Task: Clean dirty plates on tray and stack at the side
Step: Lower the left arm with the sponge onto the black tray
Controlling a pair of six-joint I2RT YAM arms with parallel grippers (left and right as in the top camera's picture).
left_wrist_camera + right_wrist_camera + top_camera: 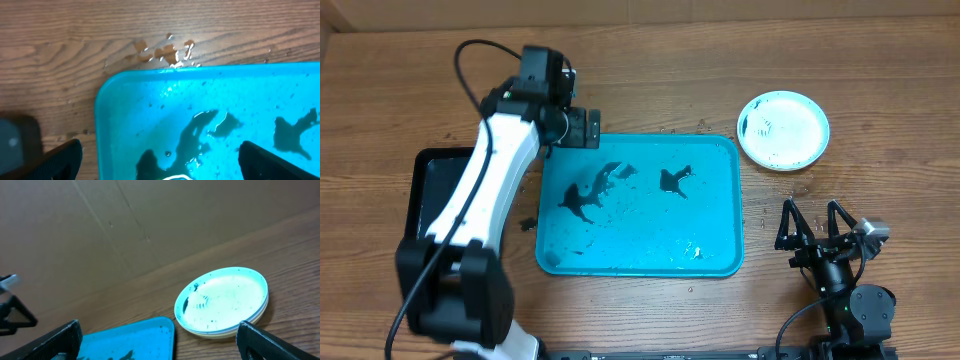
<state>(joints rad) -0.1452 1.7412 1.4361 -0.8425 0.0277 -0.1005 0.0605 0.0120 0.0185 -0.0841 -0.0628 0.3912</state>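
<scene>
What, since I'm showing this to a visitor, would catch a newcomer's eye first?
The turquoise tray in the middle, empty of plates but blotched with dark puddles. Next, the stacked plates off its far-right corner, the top one light-blue rimmed and speckled black. The left gripper hangs open at the tray's far-left corner.

I see tray turquoise, dark blotches | plates upper right pale-blue rim, black-speckled white | table brown woodgrain

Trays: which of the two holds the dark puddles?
The turquoise tray, mid-table, with dark puddles on its floor; the narrower black tray at the left, partly under the left arm, shows none.
</scene>
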